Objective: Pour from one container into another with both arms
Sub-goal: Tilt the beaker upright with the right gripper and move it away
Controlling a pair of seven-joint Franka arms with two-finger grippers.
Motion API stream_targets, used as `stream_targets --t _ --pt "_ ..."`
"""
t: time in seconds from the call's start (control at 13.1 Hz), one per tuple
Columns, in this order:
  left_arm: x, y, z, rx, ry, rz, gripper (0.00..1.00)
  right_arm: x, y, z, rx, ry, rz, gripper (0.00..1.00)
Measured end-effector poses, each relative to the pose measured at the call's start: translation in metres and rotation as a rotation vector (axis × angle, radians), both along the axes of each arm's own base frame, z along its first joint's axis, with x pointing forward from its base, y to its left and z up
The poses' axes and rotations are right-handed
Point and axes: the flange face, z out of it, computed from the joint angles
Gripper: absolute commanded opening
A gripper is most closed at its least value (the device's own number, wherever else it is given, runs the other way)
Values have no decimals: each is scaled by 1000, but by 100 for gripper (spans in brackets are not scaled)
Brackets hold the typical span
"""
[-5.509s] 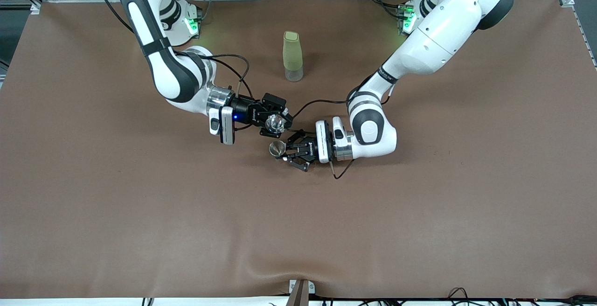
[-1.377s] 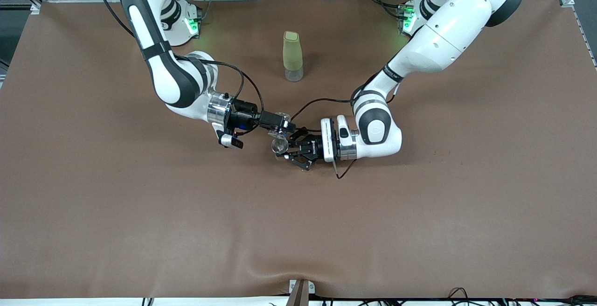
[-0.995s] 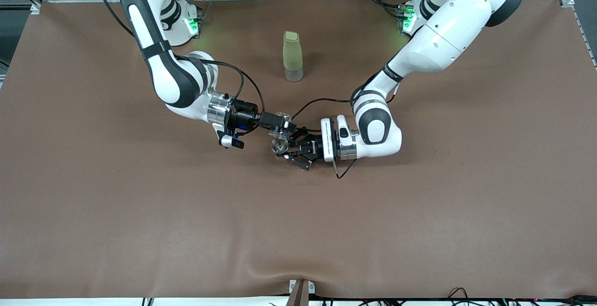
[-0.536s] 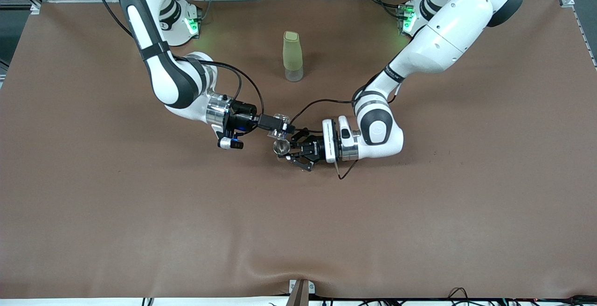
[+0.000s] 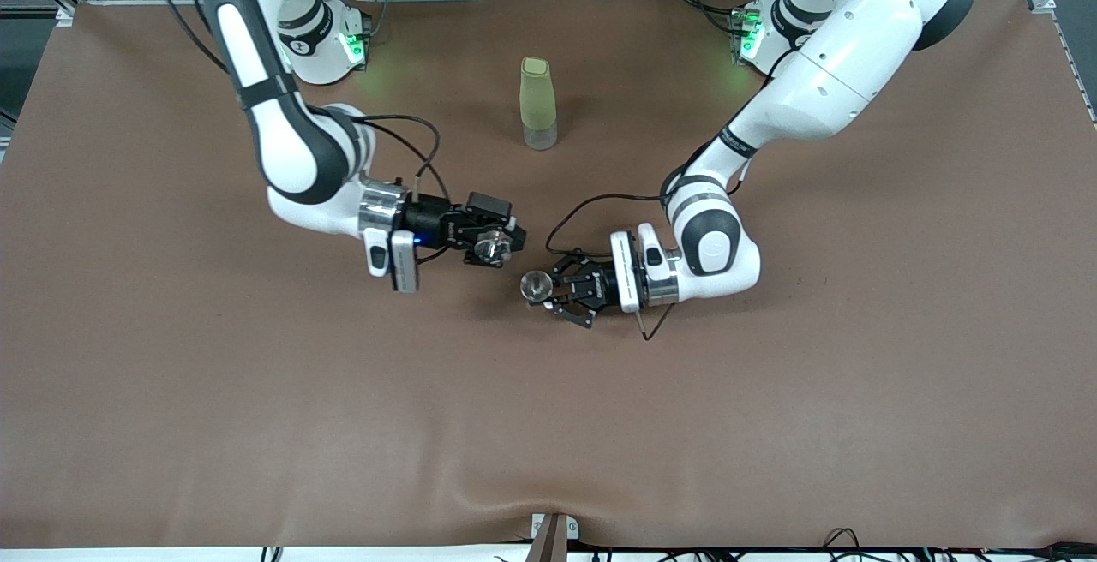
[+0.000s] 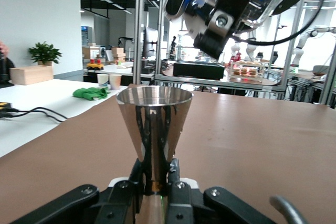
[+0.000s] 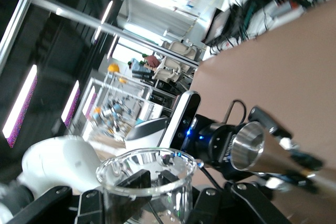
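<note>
1. Now the right end effector (image 5: 495, 247) pinches the glass cup (image 5: 491, 245) over the tabletop (image 5: 257, 425); the cup's base is cut off in the right wrist view.
2. Left end effector (image 5: 548, 291) clamps the jigger (image 5: 536, 286) at its waist; its lower cone is hidden.

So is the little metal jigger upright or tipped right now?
Upright. The left hand grips the jigger at its waist, with its open mouth level and facing up in the left wrist view.
</note>
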Motion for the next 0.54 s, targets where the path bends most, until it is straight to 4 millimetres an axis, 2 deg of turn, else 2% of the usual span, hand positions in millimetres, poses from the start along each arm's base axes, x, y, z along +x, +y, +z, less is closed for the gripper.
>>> stream_targets --t 0.23,0.54 --pt "20 37 0 -5 -14 27 0 15 -41 5 -53 -253 77 0" --pt "51 130 -5 34 -55 -14 0 30 -130 -4 -107 -528 196 0"
